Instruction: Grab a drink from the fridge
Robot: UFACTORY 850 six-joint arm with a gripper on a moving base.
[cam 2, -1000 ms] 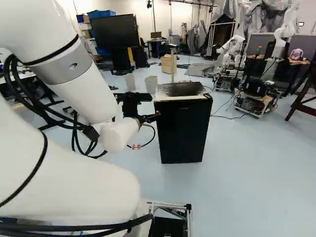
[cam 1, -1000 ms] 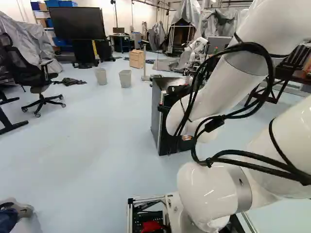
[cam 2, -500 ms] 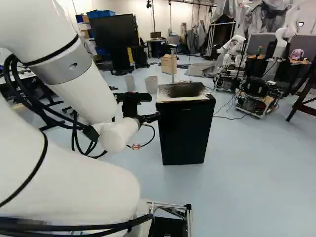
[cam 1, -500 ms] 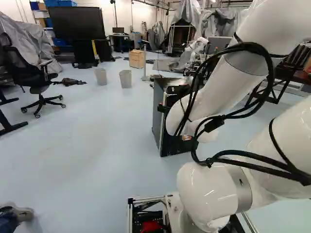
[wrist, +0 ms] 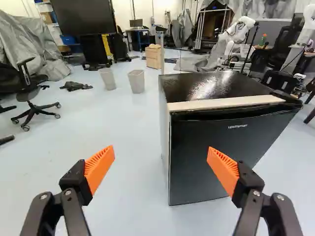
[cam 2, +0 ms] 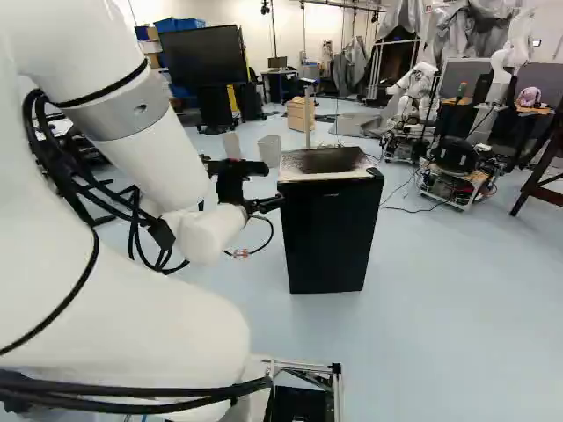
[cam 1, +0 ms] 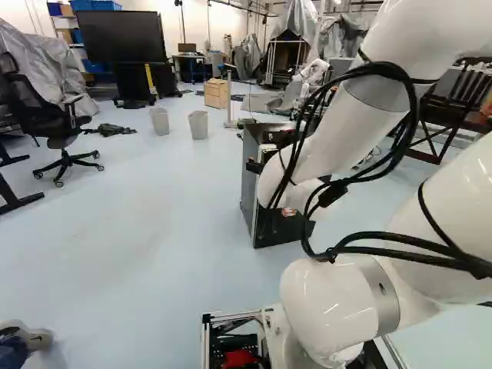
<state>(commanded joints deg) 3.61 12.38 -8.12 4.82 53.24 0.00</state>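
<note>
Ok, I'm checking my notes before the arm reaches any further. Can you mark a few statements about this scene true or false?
1. The gripper is open. True.
2. The gripper already holds a drink. False: nothing is gripped between its fingers.
3. The mini fridge stands on the floor. True.
4. The door of the mini fridge is wide open. False: the door looks shut.
5. Two waste bins stand side by side on top of the mini fridge. False: they are on the floor beyond it.
</note>
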